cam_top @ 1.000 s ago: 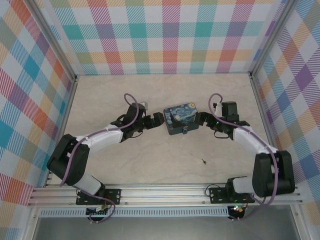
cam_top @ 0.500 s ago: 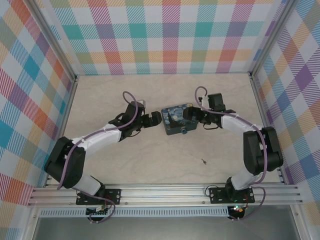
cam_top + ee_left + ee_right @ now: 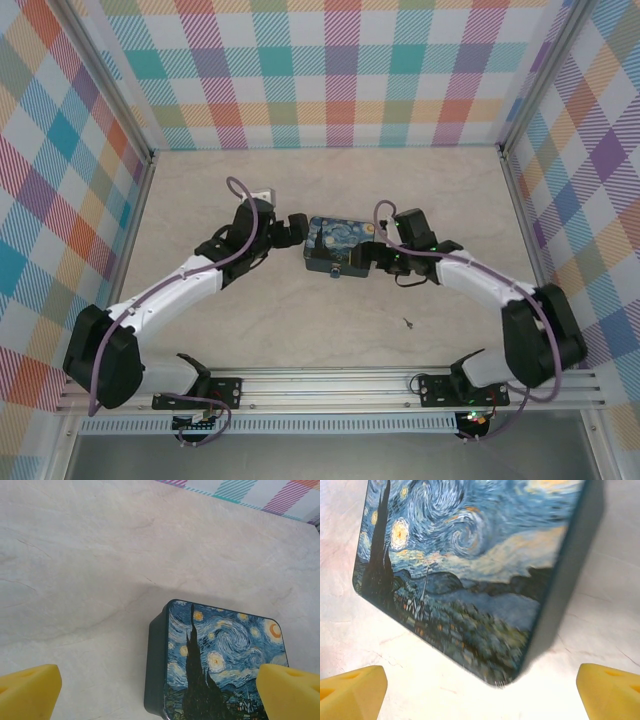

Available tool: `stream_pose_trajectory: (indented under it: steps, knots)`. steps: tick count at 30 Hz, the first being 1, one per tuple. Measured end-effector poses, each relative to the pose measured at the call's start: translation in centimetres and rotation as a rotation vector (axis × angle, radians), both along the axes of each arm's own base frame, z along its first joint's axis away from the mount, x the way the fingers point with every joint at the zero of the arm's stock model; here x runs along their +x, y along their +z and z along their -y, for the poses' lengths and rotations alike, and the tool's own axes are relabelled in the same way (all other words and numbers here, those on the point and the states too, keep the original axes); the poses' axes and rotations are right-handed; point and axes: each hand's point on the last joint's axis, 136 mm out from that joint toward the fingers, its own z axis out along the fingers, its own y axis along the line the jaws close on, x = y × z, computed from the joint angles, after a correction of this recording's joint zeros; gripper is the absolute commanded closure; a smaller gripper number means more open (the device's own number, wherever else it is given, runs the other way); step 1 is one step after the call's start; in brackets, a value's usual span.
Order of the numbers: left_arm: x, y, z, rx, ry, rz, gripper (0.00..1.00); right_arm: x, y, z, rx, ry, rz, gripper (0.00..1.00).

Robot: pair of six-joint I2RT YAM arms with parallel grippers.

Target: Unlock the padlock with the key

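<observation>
Midway across the pale marbled bench [image 3: 200,190], a blue-and-yellow painted rectangular tin [image 3: 335,245] lies between both hands. Left hand [image 3: 299,230] wide at its left end; right hand [image 3: 364,256] wide at its right corner. Tiny teal padlock [image 3: 337,272] just beside tin's near edge; thin dark metal key [image 3: 407,323] well apart.

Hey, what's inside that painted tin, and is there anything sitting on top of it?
The tin is shut, so its inside is hidden. Its painted lid looks bare where it shows, with nothing lying on it.
</observation>
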Motion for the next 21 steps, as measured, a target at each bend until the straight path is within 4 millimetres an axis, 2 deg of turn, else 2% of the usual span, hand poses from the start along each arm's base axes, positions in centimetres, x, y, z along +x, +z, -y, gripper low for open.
stream_pose_trajectory:
  steps: [3,7,10,15,21]
  knots:
    - [0.0,0.8,-0.4,0.006,0.010,0.024,0.00,-1.3,1.4,2.2,-0.062,-0.058,0.008,0.11]
    - [-0.1,1.9,-0.9,0.010,0.024,0.058,0.00,-4.2,1.1,5.1,-0.159,-0.132,-0.076,0.18]
    - [-0.2,2.3,-1.2,0.013,0.032,0.073,0.00,-6.5,-0.2,7.1,-0.232,-0.188,-0.180,0.22]
    - [-0.2,2.4,-1.4,0.030,0.032,0.083,0.00,-10.7,-3.7,9.6,-0.342,-0.257,-0.381,0.33]
    - [-0.2,2.7,-1.7,0.046,0.035,0.096,0.00,-13.4,-7.0,10.7,-0.400,-0.289,-0.528,0.48]
